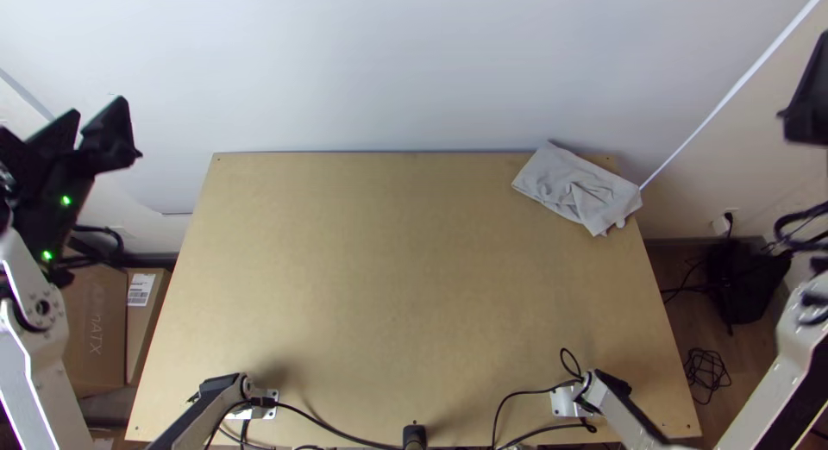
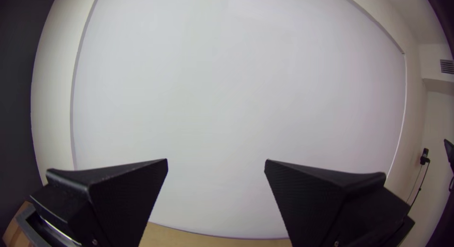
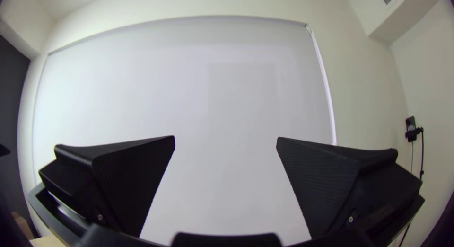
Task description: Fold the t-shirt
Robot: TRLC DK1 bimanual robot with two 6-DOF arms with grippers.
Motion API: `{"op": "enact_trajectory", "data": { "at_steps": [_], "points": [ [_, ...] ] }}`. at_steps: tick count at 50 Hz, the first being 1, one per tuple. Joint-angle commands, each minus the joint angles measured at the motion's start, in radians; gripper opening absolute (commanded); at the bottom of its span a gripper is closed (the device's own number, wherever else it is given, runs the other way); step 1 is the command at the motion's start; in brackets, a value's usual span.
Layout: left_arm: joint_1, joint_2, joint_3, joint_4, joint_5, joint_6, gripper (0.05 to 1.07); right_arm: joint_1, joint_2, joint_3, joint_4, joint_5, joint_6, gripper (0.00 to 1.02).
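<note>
Left side first: my left gripper (image 1: 97, 108) is up past the table's left edge in the top view, nothing in it, and the left wrist view has its two black fingers (image 2: 127, 195) spread wide with the pale wall (image 2: 227, 95) beyond. Cardboard boxes (image 1: 93, 329) sit on the floor below it, left of the table. Next, the light wooden table (image 1: 388, 269), with black cables (image 1: 336, 431) along the near edge by my arm bases. T-shirt (image 1: 565, 178): light grey, at the table's far right corner, lying in a compact, layered bundle, creased on top, one end reaching the right edge; I can't count the folds. Both grippers are well apart from it. Off the right edge, on the floor, I have a black bag-like item (image 1: 749, 282) and a loose tangle of cable (image 1: 707, 374). Far right, my right gripper (image 1: 808, 105) is raised beyond the table, fingers wide and empty in the right wrist view.
</note>
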Motion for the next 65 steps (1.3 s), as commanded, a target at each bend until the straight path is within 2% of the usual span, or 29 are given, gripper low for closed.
{"op": "enact_trajectory", "data": {
  "at_steps": [1, 7, 11, 16, 24, 34, 41, 47, 52, 54, 55, 58, 65],
  "points": [
    [0.009, -0.110, -0.171, 0.082, -0.007, 0.018, 1.03, 0.049, -0.183, -0.282, 0.160, 0.020, 0.006, 0.99],
    [0.014, -0.229, -0.382, 0.189, -0.034, 0.020, 1.03, 0.080, -0.411, -0.644, 0.447, 0.021, 0.009, 0.99],
    [0.025, -0.309, -0.536, 0.278, -0.051, 0.018, 1.03, 0.098, -0.519, -0.811, 0.525, 0.023, 0.020, 0.99],
    [0.031, -0.415, -0.743, 0.413, -0.057, 0.018, 1.03, 0.109, -0.599, -0.951, 0.529, 0.023, 0.060, 0.99],
    [0.026, -0.499, -0.981, 0.498, -0.079, 0.012, 1.03, 0.120, -0.694, -1.169, 0.529, 0.024, 0.090, 0.99],
    [0.023, -0.572, -1.231, 0.609, -0.085, 0.010, 1.03, 0.166, -0.807, -1.388, 0.518, 0.089, 0.092, 0.99],
    [0.018, -0.618, -1.352, 0.675, -0.093, 0.006, 1.03, 0.173, -0.856, -1.479, 0.516, 0.095, 0.124, 0.99],
    [0.018, -0.659, -1.416, 0.686, -0.093, 0.004, 1.03, 0.192, -0.902, -1.529, 0.484, 0.095, 0.127, 0.99],
    [0.014, -0.702, -1.470, 0.688, -0.093, 0.003, 1.03, 0.239, -1.060, -1.625, 0.481, 0.098, 0.112, 0.99],
    [0.012, -0.722, -1.491, 0.694, -0.093, 0.003, 1.03, 0.264, -1.060, -1.651, 0.495, 0.098, 0.095, 0.99],
    [0.011, -0.731, -1.502, 0.695, -0.093, 0.003, 1.03, 0.273, -1.059, -1.643, 0.453, 0.112, 0.097, 0.99],
    [0.000, -0.765, -1.531, 0.697, -0.093, 0.001, 1.03, 0.285, -1.059, -1.652, 0.440, 0.146, 0.097, 0.99],
    [-0.035, -0.832, -1.597, 0.698, -0.093, 0.001, 1.03, 0.288, -1.059, -1.712, 0.409, 0.146, 0.095, 0.99]
  ]
}}
